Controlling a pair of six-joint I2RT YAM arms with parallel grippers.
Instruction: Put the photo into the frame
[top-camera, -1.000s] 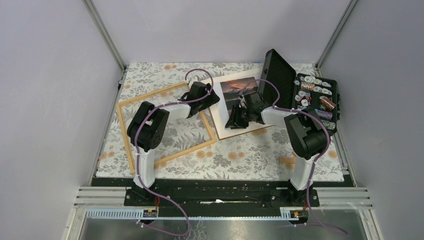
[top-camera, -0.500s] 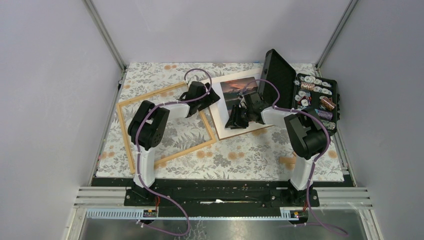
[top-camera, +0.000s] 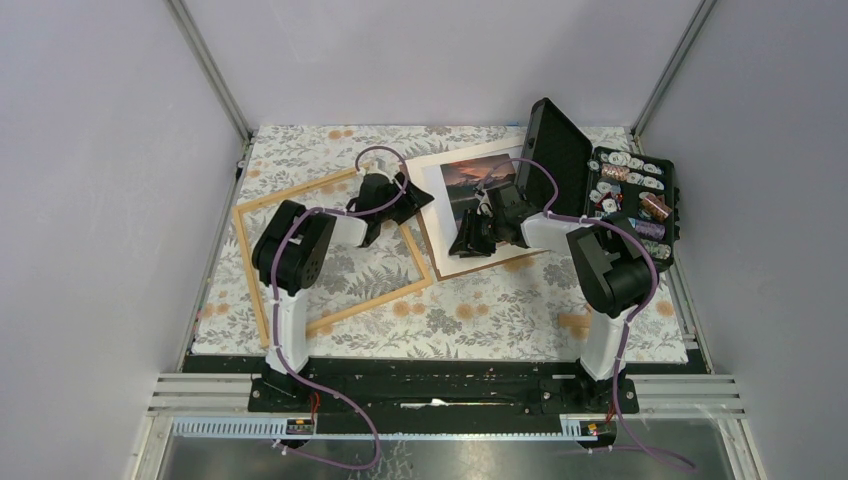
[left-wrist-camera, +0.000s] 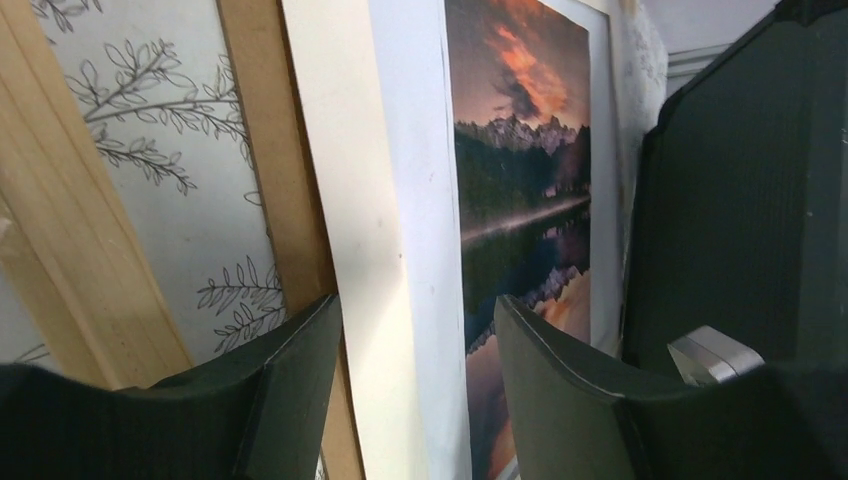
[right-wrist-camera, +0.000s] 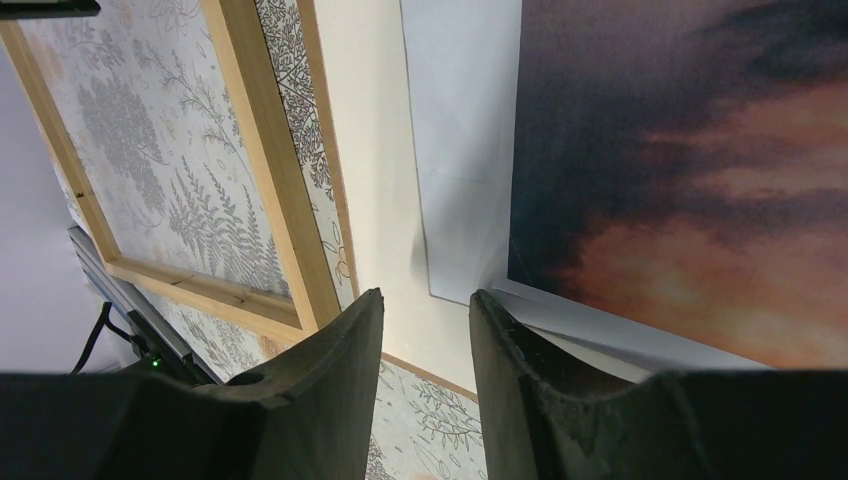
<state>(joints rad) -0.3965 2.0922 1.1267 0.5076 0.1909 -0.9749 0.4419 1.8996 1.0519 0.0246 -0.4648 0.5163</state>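
**While left claw and right claw gape, photo lies outside frame**

Left jaws are half spread, with the cream mat edge showing between them. Right jaws are narrower, at the photo's corner. Neither grips anything. Photo rests under that mat, just right of the frame.

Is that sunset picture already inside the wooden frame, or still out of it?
Out. The white-bordered sunset photo lies under a cream mat beside the thin light-wood frame, whose opening shows only floral tablecloth.
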